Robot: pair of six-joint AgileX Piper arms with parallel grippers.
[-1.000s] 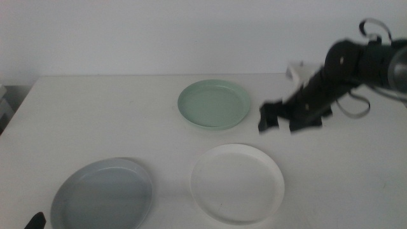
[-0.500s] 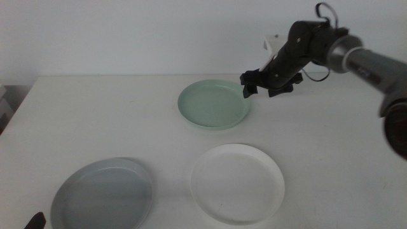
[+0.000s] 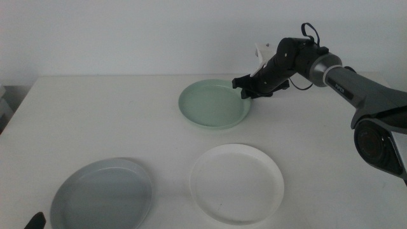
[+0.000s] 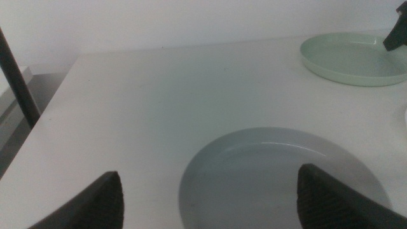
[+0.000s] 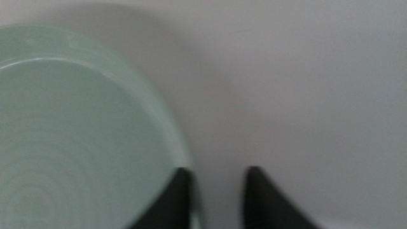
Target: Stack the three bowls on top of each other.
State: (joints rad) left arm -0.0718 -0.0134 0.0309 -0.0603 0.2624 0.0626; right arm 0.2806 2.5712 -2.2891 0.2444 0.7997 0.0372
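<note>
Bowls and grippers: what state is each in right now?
Green bowl: flat on the table, unstacked, empty.
Grey bowl: flat, unstacked, empty.
White bowl: flat, unstacked, empty.
Right gripper: closing, at the green bowl's rim, holding nothing.
Left gripper: open, waiting short of the grey bowl.

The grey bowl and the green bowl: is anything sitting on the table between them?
No. In the middle view only bare white table lies between the grey bowl and the green bowl; the left wrist view shows the same.
</note>
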